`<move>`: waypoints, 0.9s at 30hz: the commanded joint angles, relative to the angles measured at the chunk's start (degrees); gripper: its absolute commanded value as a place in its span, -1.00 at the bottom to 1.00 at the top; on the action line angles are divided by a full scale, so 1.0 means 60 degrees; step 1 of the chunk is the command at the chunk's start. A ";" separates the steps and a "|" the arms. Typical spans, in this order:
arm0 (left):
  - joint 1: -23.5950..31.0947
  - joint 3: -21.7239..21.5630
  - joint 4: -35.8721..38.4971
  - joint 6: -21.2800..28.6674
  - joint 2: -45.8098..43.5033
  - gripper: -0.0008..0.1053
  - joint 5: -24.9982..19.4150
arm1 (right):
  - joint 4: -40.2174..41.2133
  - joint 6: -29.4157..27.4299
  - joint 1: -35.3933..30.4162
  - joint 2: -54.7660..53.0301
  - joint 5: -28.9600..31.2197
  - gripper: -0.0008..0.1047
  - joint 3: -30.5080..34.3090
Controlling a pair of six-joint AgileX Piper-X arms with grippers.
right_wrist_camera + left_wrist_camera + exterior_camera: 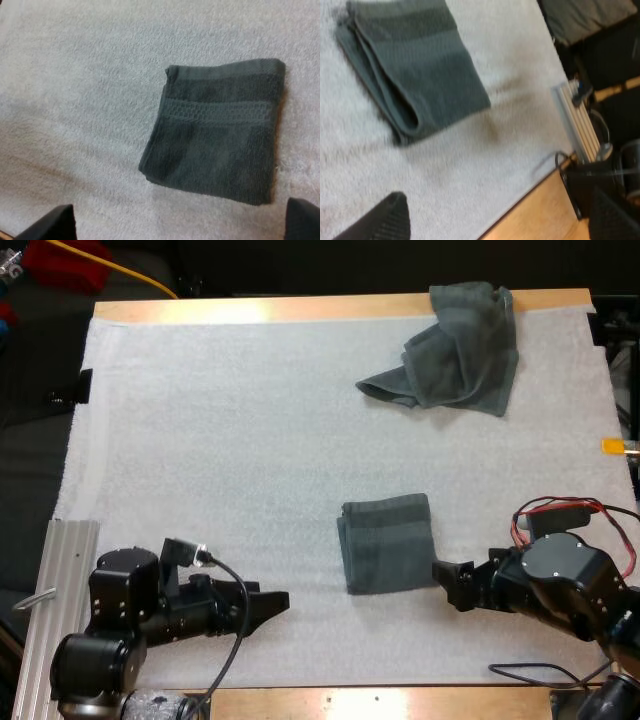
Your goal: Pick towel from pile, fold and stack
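Reaching the left gripper to the folded towel looks the next step; picking up the crumpled towel (450,345) at the far right corner of the mat (220,440) is best done by pinching one loose corner so the cloth hangs free rather than bunched. The right gripper (443,578) and the left gripper (280,602) both stand wide open, holding nothing, raised well above the mat's near side. The folded towel (387,542), dark grey-green with a woven band, lies flat as a neat square between them, just beside the right gripper.
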 commanded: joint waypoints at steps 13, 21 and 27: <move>-0.0043 -0.0006 -0.1746 -0.1034 0.1934 0.36 -0.0661 | 0.0058 0.0040 -0.0018 -0.0047 -0.0243 0.52 -0.0068; -0.1122 -0.0006 -0.2872 -0.1575 0.3301 0.36 -0.1417 | 0.0058 0.0248 -0.0018 -0.0047 -0.0243 0.52 -0.0068; -0.2173 -0.0006 -0.4282 -0.2550 0.4536 0.36 -0.1922 | 0.0058 0.0251 -0.0018 -0.0047 -0.0243 0.52 -0.0068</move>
